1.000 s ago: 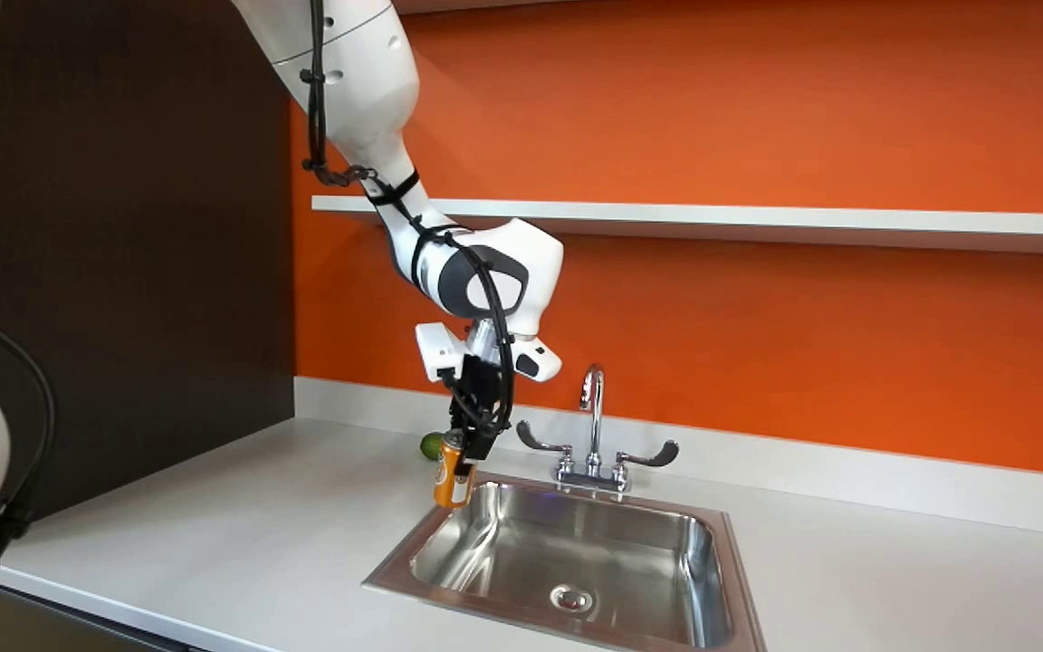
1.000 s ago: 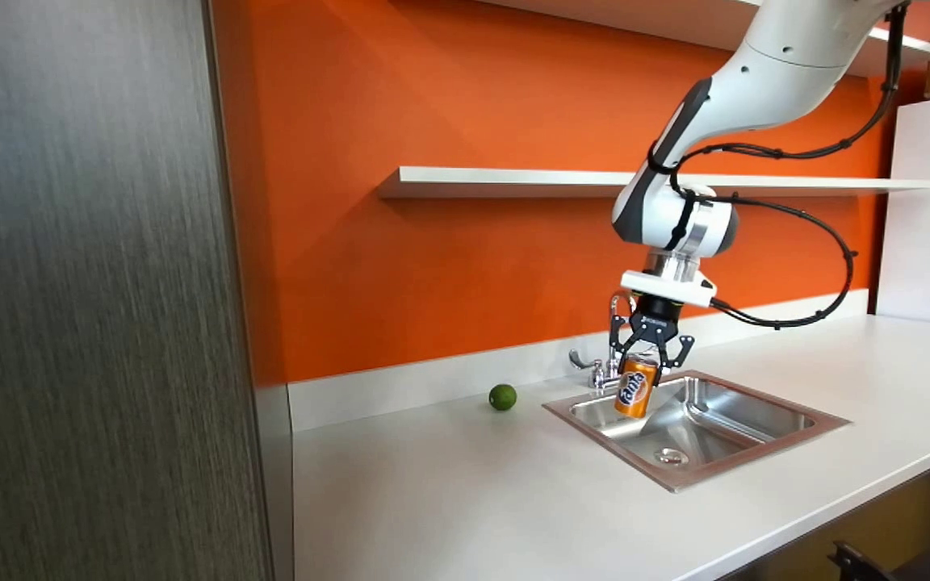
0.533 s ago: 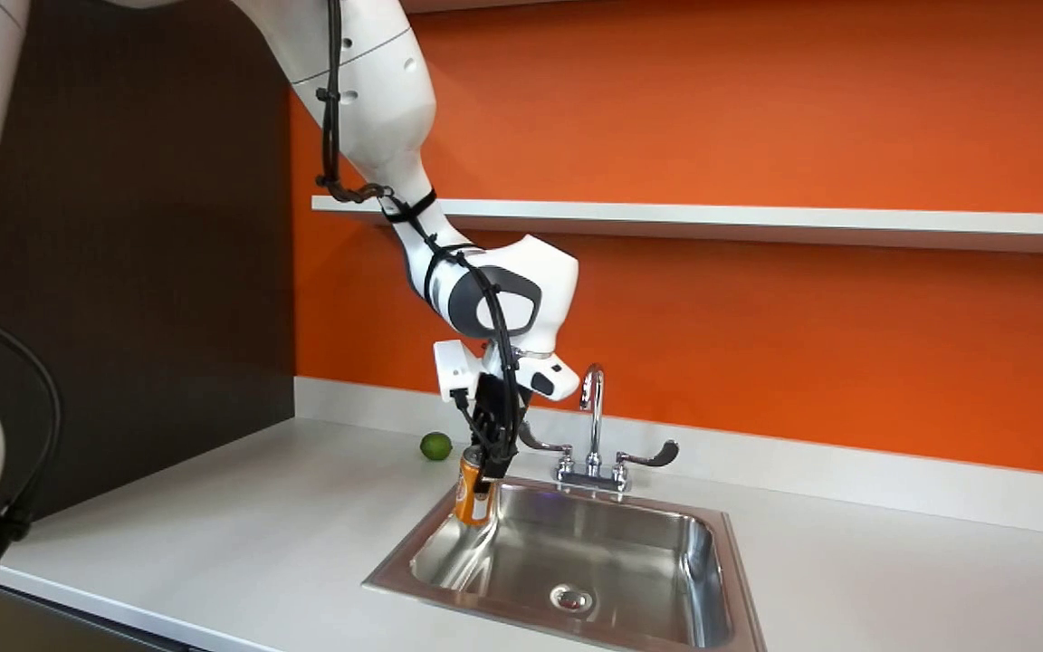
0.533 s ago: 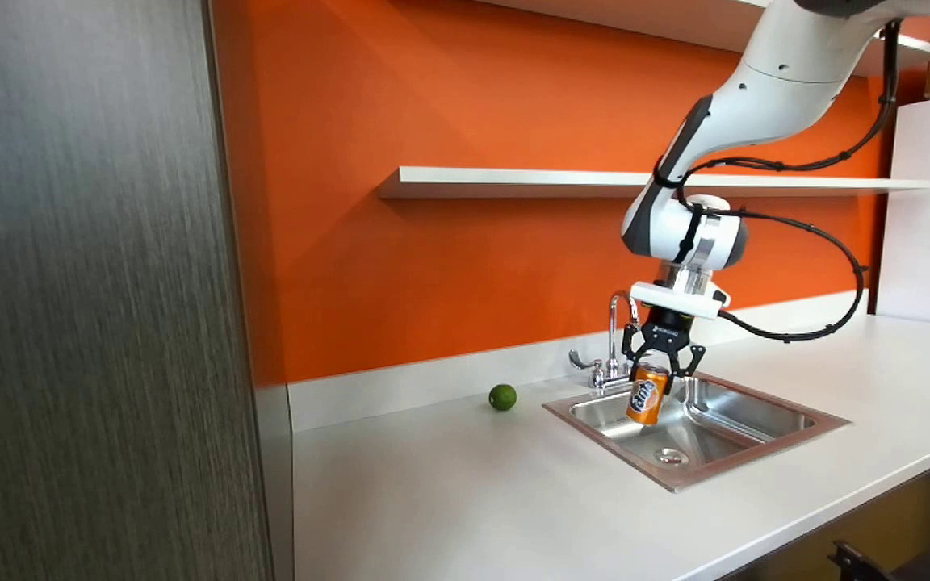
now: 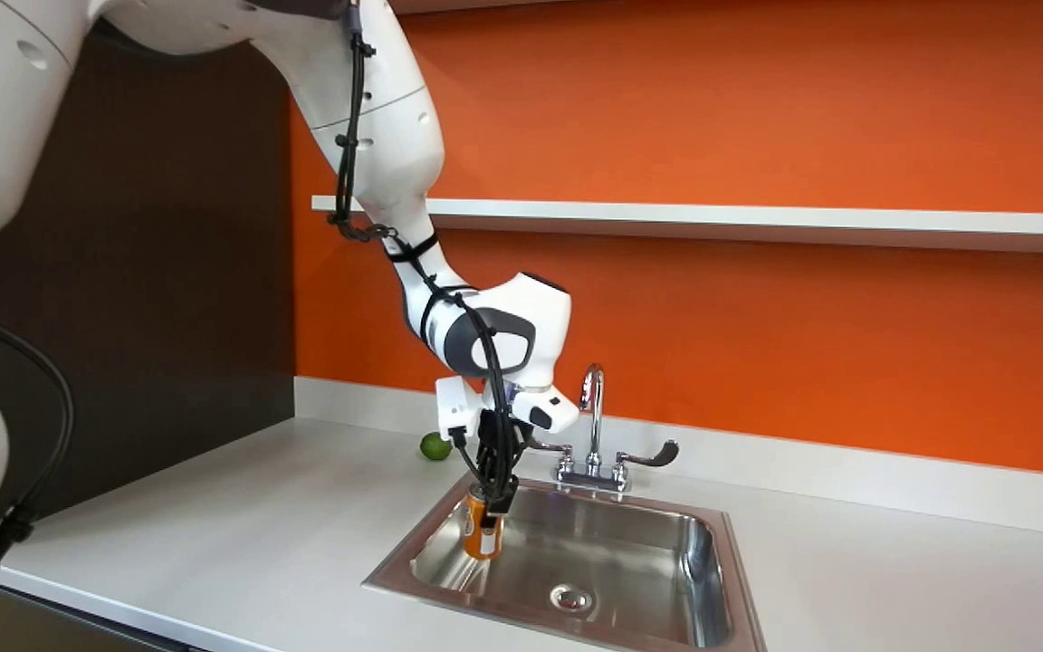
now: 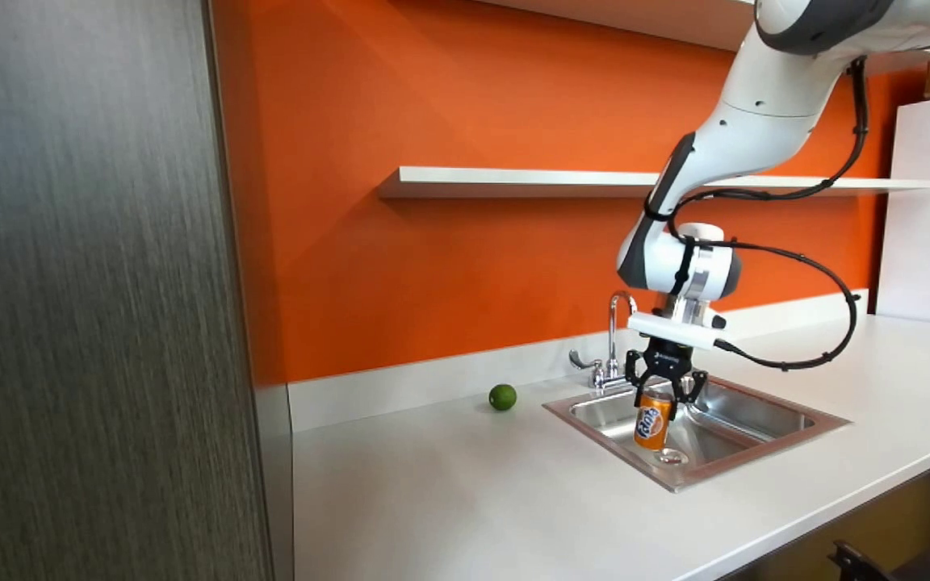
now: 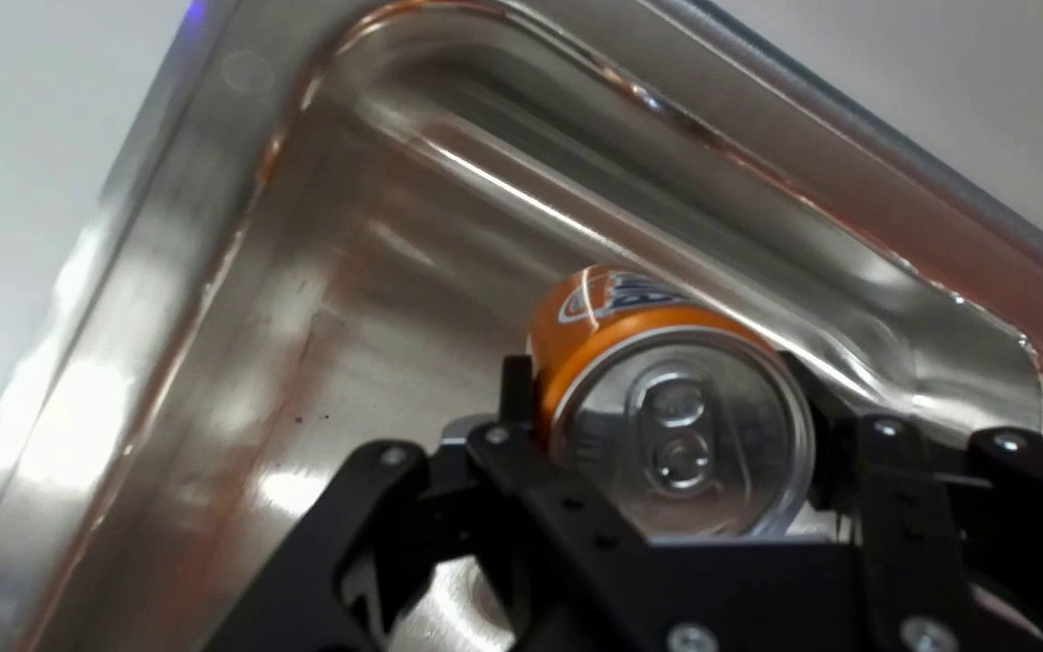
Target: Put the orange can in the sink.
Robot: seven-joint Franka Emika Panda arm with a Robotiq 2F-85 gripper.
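In an exterior view, starting from the left, we find a small green ball (image 6: pixel 502 397) on the white table (image 6: pixel 433 484), well apart from the orange can (image 6: pixel 651 424). We see the can between the two fingers (image 7: pixel 518 389) of the end effector (image 6: pixel 655 408), most of its body below the fingertips and leaning slightly. In the wrist view its pale lid and ring tab face us. The can is within the sink (image 5: pixel 630 543), near the left wall of the basin in an exterior view; whether its base touches the bottom, we cannot tell.

Following the arm (image 5: pixel 386 154) from the left edge, we see thick white links, a bend at the top, then a slope down to the right, in front of the left end of the shelf (image 5: pixel 757 217), to a wrist that points down over the basin. A black cable (image 6: pixel 785 366) is strapped along it.

We see the end effector clamped on the upper part of the can, its fingers only the can's width apart, one touching each side. Further right we see the drain (image 5: pixel 570 598) in the basin floor, then the faucet (image 5: pixel 595 417) behind it.
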